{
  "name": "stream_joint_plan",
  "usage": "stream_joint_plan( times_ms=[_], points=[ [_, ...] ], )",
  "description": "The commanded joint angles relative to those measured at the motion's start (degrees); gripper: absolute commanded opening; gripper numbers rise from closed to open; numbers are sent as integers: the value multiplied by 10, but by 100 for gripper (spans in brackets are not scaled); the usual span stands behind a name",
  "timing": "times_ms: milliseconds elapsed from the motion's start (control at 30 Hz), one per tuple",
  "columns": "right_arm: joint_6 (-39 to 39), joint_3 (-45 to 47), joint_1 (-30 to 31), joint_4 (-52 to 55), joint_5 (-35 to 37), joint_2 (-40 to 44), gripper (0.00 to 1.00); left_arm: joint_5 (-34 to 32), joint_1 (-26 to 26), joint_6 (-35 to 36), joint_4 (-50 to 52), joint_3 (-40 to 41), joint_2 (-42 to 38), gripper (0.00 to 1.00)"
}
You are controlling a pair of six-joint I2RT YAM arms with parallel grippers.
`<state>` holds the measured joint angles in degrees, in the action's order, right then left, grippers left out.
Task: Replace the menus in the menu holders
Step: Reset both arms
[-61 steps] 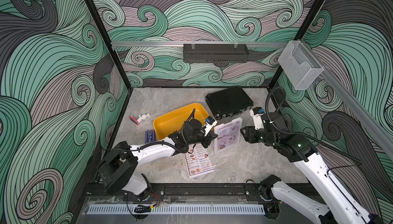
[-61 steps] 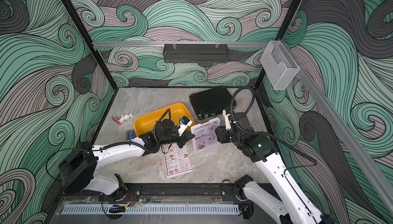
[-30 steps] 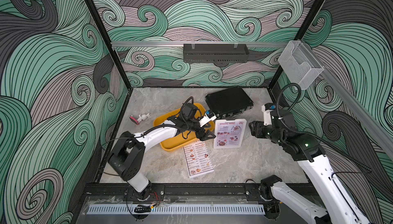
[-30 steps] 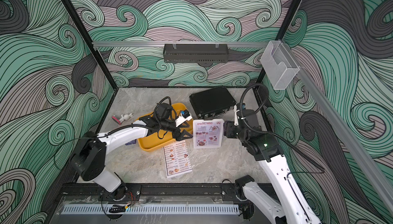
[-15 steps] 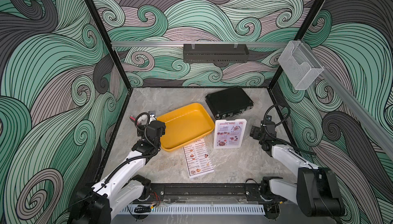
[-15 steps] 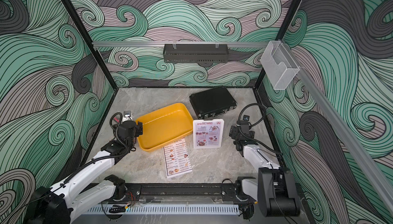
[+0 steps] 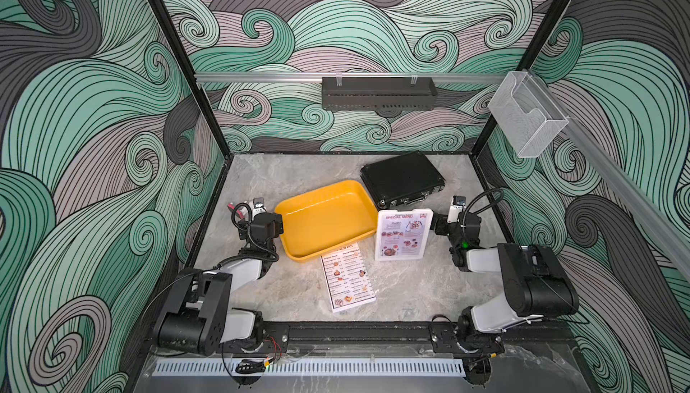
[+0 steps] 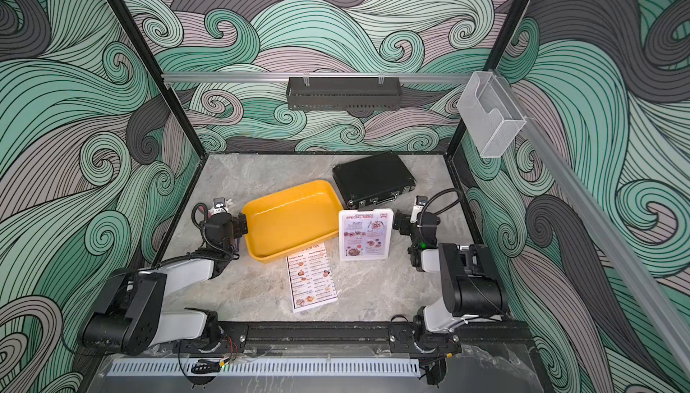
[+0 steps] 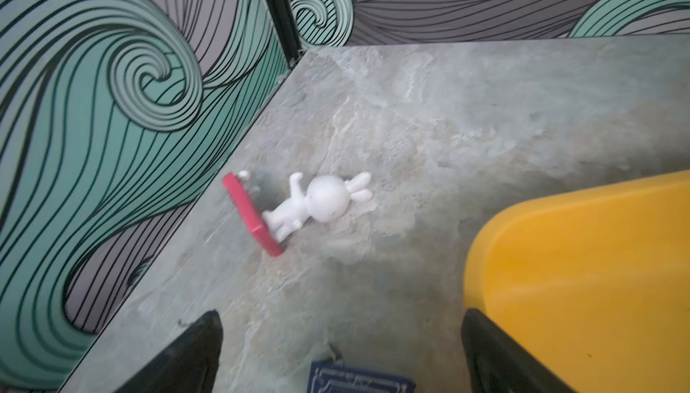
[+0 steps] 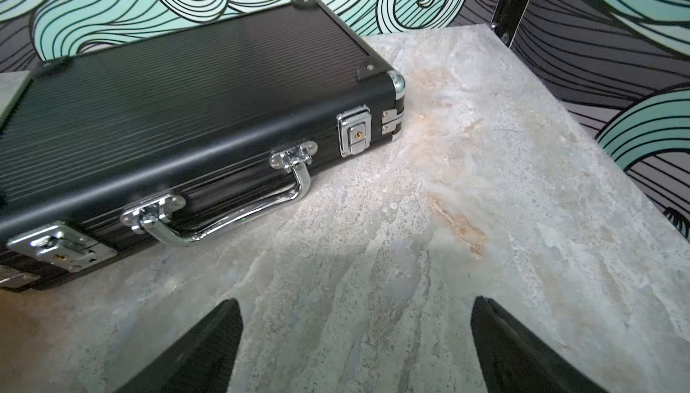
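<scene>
In both top views you can see what has changed: a moment ago the left gripper [image 7: 263,223] and right gripper [image 7: 455,223] were both working at the stand [image 7: 399,257]. Now they have drawn back to the 9 and 3 o'clock edges of the table [image 7: 410,290], folded low and holding nothing. The stand is upright on its own, just right of centre toward 3 o'clock, with the special menu [image 7: 403,232] in it facing the 6 o'clock edge. The dim sum sheet [image 7: 347,281] lies flat at 6 o'clock, where it lay before. I read that as the swap made and the arms parked, so you likely have only a check left. From here you cannot settle whether the special menu sits fully down in its slot. Nor can you tell whether the dim sum sheet's top edge touches the tray [image 7: 325,219] at 10 o'clock or slips beneath its rim; part of its heading is cut off there. The case [image 7: 401,180] lies at 1 o'clock, behind the stand. In the left wrist view the fingers [image 9: 186,357] are spread wide, with only their tips showing. Ahead of them a toy rabbit [image 9: 321,204] lies on its side, and a blue item [image 9: 360,380] is cut off at the frame edge, so you cannot name it. In the right wrist view the fingers stand just as wide and empty, facing the case. Neither wrist view shows the stand or the menus.
</scene>
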<state>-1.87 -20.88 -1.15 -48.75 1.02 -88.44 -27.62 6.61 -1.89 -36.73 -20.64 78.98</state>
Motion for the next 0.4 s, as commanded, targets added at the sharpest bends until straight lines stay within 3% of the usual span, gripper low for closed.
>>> stream_joint_plan(
  times_ms=[0, 67, 167, 233, 367],
  points=[
    [18, -11, 9, -27, -3, 1, 99, 56, -29, 12, -149, 9, 78, 99],
    [32, -25, 23, 6, 14, 4, 99, 19, -31, 7, -155, -17, 109, 99],
    [36, -33, 27, 16, 13, -1, 99, 42, -49, -33, -36, -49, 79, 99],
    [36, -34, 26, 15, 12, -3, 99, 46, -55, -22, -74, -43, 94, 99],
    [39, -26, 29, 4, 15, 2, 99, 50, -57, -29, -51, -47, 86, 99]
  ],
)
